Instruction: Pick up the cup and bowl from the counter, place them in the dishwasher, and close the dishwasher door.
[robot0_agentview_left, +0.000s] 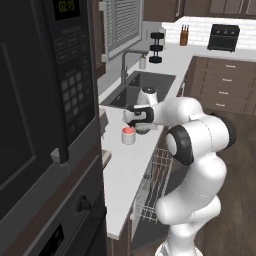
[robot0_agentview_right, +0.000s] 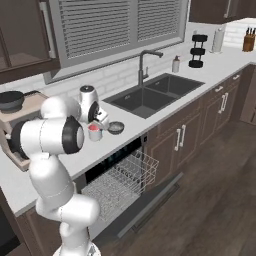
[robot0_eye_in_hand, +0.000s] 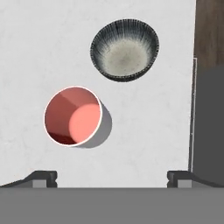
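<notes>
The cup (robot0_eye_in_hand: 73, 116), pale with a red inside, stands upright on the counter (robot0_eye_in_hand: 39, 43). The grey bowl (robot0_eye_in_hand: 124, 49) sits a short way beyond it, apart from it. My gripper (robot0_eye_in_hand: 111, 177) hovers above the counter beside both, open, with nothing between its fingertips (robot0_eye_in_hand: 41, 177). From the right base, the cup (robot0_agentview_right: 95, 131) and bowl (robot0_agentview_right: 116, 127) sit side by side under the gripper (robot0_agentview_right: 102, 122). From the left base, the cup (robot0_agentview_left: 128, 135) stands just below the gripper (robot0_agentview_left: 142, 129), and the hand partly hides the bowl. The dishwasher (robot0_agentview_right: 112, 167) is open, its door (robot0_agentview_right: 150, 202) lowered and white rack (robot0_agentview_right: 120, 185) pulled out.
A dark sink (robot0_agentview_right: 150, 97) with a tall faucet (robot0_agentview_right: 142, 62) lies right of the dishes. A black microwave and oven column (robot0_agentview_left: 45, 125) stands close on the left. The counter edge (robot0_eye_in_hand: 194, 87) runs near the bowl. The rack (robot0_agentview_left: 155, 180) juts out beside the arm.
</notes>
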